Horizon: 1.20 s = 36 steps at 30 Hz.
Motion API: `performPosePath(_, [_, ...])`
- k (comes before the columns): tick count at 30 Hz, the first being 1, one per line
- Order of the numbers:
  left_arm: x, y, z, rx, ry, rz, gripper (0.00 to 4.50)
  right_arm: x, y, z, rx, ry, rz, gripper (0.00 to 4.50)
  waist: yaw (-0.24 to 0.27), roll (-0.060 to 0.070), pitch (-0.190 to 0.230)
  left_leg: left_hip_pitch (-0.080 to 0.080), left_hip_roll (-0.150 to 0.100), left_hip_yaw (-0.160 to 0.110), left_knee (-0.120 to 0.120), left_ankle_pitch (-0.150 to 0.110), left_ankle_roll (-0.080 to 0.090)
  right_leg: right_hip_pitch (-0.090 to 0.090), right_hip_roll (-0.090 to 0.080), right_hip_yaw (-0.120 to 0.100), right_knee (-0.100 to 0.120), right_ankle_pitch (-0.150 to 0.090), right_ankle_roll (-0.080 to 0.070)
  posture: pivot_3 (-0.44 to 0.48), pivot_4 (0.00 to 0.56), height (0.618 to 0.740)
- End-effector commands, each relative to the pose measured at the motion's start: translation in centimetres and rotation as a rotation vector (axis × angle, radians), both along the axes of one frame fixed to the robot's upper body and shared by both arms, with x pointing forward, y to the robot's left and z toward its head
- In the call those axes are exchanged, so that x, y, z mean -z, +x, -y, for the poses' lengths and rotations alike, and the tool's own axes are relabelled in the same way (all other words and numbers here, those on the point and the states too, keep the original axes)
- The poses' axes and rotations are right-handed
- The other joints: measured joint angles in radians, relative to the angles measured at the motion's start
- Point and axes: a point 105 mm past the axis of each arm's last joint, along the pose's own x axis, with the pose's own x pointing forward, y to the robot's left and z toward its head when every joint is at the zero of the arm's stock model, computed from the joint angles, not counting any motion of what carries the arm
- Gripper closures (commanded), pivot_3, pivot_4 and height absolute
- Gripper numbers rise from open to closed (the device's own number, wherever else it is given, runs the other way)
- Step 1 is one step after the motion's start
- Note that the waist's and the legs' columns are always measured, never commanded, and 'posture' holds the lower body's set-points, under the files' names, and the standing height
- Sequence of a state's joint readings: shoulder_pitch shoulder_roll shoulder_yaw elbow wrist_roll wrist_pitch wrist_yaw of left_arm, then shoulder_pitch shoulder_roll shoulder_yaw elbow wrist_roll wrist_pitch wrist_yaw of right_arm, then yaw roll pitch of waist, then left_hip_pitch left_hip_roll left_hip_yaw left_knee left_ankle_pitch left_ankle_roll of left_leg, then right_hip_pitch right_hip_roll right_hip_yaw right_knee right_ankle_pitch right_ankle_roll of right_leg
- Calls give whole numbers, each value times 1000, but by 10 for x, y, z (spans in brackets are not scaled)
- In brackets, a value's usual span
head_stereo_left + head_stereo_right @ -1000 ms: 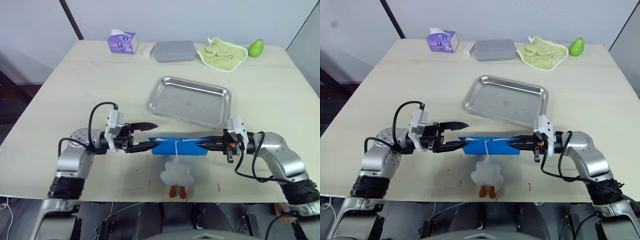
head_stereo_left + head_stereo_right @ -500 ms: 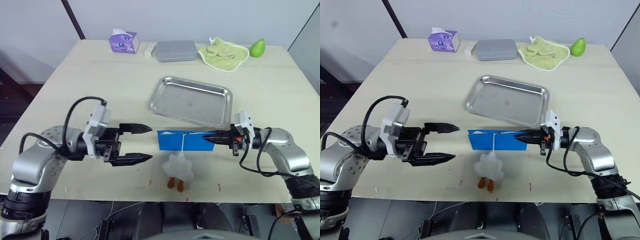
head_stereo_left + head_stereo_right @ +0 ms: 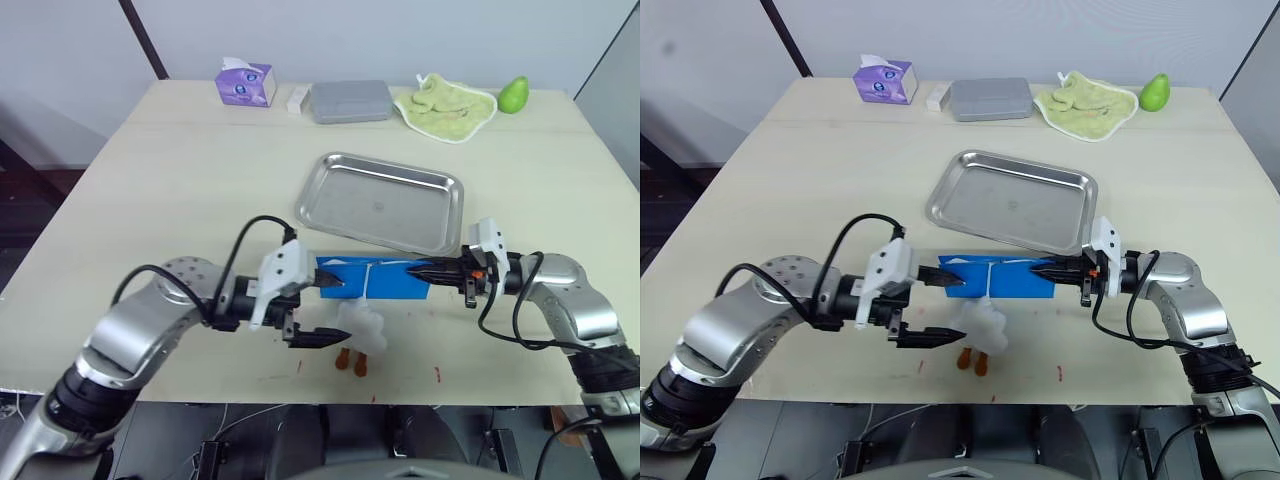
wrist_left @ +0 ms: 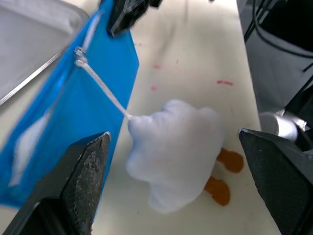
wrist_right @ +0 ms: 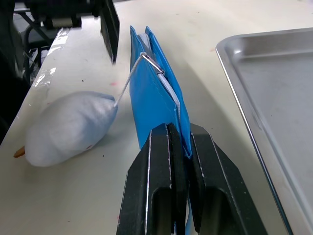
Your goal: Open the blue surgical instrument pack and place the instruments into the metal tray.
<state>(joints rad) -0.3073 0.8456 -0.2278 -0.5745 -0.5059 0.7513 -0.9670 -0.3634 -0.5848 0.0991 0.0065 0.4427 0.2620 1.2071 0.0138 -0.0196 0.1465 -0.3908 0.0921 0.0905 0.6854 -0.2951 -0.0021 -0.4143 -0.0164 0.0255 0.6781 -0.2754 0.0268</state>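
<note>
The blue pack (image 3: pixel 372 279) stands on its edge near the front edge of the table (image 3: pixel 180 180), just in front of the metal tray (image 3: pixel 380 200), with a white plush charm (image 3: pixel 362 328) hanging from its zipper by a cord. The right gripper (image 3: pixel 428 269) is clamped tight on the pack's right end. The left gripper (image 3: pixel 322 310) is spread wide at the pack's left end, one finger at the pack's corner, the other beside the charm, gripping nothing.
</note>
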Motion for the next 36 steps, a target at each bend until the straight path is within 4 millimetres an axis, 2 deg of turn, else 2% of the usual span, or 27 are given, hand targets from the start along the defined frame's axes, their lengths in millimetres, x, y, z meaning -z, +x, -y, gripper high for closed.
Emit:
performPosePath(1, [7,-1,10,-10,28,28,46,-7,-4,0,-5,3,26,4500,-1,0,0,0,0,0,0,0,0,0,0,0,0,0,0,0,150,740])
performPosePath(6, [25,4,16,-26,77,32,46,-8,-6,0,-9,3,19,4500,-1,0,0,0,0,0,0,0,0,0,0,0,0,0,0,0,150,740])
performPosePath(7, [27,3,18,-24,78,29,431,-8,-6,0,-12,2,18,4500,-1,0,0,0,0,0,0,0,0,0,0,0,0,0,0,0,150,740])
performPosePath(9, [29,2,19,-11,87,26,837,-9,-6,0,-14,2,17,4500,-1,0,0,0,0,0,0,0,0,0,0,0,0,0,0,0,150,740])
performPosePath(16, [31,6,12,-4,83,43,3724,-9,-5,1,-11,1,18,4500,-1,0,0,1,0,0,0,0,0,0,0,0,0,0,0,0,150,740])
performPosePath(18, [27,8,9,-1,61,51,4393,-9,-5,1,-10,1,18,4500,-1,0,0,1,0,0,0,0,0,0,0,0,0,0,0,0,150,740])
performPosePath(22, [5,9,3,51,-45,94,4393,-8,-4,2,-8,5,21,4500,0,0,0,0,0,0,0,0,0,0,0,0,0,0,0,0,150,740])
performPosePath(24, [-9,3,3,115,-115,102,4393,-8,-4,2,-8,5,23,4500,0,0,0,0,0,0,0,0,0,0,0,0,0,0,0,0,150,740])
performPosePath(29, [-37,1,-5,151,-243,51,4393,-6,-2,3,-6,2,26,4500,-1,0,0,0,0,0,0,0,0,0,0,0,0,0,0,0,150,740])
performPosePath(36, [-67,15,-26,71,-339,10,4393,-4,-1,4,-2,2,28,4500,-1,0,0,0,0,0,1,0,0,0,0,-1,0,0,0,0,150,740])
